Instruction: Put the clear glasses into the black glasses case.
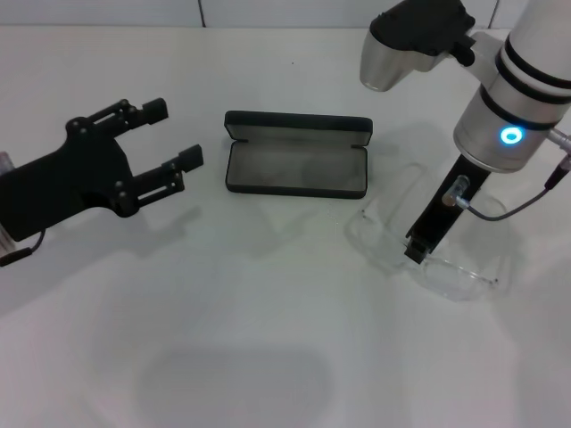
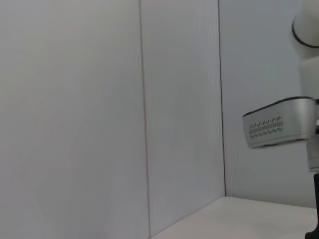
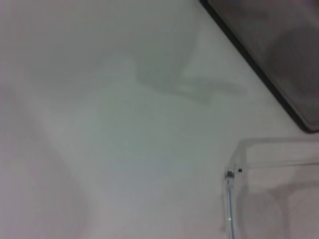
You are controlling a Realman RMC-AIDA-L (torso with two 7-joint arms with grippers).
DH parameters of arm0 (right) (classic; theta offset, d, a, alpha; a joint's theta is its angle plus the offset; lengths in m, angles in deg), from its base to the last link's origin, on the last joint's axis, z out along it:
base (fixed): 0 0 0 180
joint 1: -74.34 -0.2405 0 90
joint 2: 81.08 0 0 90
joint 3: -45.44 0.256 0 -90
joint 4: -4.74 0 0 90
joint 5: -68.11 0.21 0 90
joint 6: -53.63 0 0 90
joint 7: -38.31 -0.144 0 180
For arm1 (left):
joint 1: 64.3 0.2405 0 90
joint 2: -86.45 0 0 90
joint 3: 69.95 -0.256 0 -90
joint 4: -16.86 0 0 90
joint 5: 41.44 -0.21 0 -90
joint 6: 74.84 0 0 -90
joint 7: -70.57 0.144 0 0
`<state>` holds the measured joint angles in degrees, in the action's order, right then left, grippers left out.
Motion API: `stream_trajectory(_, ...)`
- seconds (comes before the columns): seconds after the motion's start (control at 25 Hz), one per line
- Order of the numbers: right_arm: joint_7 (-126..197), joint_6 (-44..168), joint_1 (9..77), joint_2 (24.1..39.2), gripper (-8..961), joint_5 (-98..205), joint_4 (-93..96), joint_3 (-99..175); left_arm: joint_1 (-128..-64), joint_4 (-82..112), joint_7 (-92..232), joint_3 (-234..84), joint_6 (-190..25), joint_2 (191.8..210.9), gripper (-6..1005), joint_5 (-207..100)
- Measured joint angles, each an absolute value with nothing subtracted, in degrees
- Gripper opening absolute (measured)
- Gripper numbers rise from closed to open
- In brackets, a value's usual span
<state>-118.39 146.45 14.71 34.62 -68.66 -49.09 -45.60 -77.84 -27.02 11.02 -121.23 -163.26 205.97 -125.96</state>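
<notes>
Two pincers flank the open case: the left pincer, fingers apart, hovers off left; the right pincer, state unclear, meets the glasses right of it.

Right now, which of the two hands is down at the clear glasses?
The right hand, its black tip at the transparent plastic glasses. The left hand hovers open, left of the black hinged case.

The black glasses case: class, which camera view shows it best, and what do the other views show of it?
The head view: the black glasses case lies open on the table, whole, grey lining visible, nothing inside. The right wrist view catches only one corner. The left wrist view shows none of it, just wall, a strip of table and part of the other arm.
</notes>
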Motion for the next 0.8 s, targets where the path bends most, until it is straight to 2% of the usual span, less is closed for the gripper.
stream_trajectory(0.8,-117.8,144.9,16.5,34.88,45,-71.1,-50.1,-45.4,-79.1,-27.0,10.7,-121.2,-163.4,206.06,731,-126.0)
